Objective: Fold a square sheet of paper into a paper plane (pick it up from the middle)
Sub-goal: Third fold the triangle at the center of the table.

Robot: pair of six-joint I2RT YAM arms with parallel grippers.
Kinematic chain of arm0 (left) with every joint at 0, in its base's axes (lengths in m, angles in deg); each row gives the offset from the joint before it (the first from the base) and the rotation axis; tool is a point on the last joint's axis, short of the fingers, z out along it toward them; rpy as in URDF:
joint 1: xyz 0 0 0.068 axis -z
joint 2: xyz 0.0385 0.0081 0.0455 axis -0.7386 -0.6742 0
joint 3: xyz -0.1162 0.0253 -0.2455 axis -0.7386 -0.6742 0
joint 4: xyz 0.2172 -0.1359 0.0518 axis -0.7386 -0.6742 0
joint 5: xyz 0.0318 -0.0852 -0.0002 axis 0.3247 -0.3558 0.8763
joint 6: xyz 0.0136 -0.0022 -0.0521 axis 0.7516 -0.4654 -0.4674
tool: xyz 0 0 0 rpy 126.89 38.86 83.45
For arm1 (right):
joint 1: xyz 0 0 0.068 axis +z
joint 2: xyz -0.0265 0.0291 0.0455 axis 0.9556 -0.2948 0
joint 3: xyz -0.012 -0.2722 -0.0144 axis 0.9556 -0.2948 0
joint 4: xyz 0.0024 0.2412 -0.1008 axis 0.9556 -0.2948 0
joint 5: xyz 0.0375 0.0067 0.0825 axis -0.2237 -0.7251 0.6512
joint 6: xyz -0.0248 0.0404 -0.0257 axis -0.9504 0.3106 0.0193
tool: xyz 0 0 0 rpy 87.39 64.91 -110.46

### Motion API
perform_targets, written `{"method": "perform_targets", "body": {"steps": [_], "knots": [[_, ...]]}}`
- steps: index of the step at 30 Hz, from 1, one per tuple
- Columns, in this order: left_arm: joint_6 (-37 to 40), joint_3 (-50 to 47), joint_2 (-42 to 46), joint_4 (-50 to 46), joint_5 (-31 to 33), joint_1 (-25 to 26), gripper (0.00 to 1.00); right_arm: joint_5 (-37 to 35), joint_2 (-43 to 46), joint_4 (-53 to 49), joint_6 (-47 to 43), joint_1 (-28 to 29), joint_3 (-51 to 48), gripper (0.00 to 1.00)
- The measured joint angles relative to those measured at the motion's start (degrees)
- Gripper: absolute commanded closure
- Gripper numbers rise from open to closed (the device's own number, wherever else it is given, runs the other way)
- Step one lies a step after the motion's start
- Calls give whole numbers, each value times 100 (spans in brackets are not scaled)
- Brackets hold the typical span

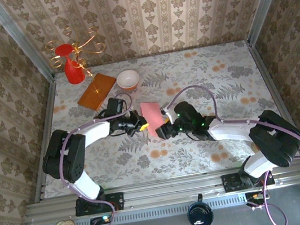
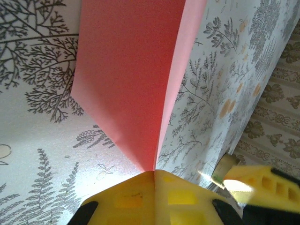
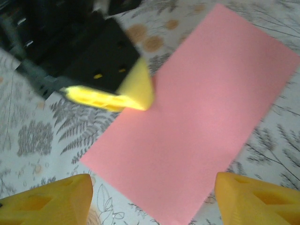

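The pink square sheet of paper (image 1: 151, 112) lies folded over into a rectangle (image 3: 201, 117) in the middle of the table. My left gripper (image 1: 140, 124) is shut on its left edge. In the left wrist view the two pink layers (image 2: 136, 70) run together into the pinched yellow fingertips (image 2: 154, 172). My right gripper (image 1: 161, 129) hovers just right of it, open, its yellow fingers (image 3: 51, 201) wide apart over the sheet's near corner with nothing between them. The left gripper's fingertip (image 3: 136, 89) presses on the sheet's edge. The paper plane is out of view.
At the back left are an orange-brown wooden board (image 1: 96, 91), a white bowl (image 1: 128, 80), a red vase (image 1: 72, 67) and a gold candelabra (image 1: 74, 47). Patterned walls close in the floral table (image 1: 218, 73). A dark mug (image 1: 200, 214) sits below the front rail.
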Motion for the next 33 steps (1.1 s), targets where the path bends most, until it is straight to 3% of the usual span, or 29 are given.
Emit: {"method": "perform_targets", "body": {"steps": [8,16,28,33], "knots": [[-142,-81,0,63,20,0,94,-361,-599,643,-1429,713,0,29],[-192,-83,0,68,20,0,94,-968,-1058,1217,-2312,776,-170,38],[-195,-83,0,61,20,0,94,-1438,-1051,1714,-2822,776,-393,60],[-195,-83,0,61,17,0,94,-1438,-1049,1827,-2811,776,-393,61]]}}
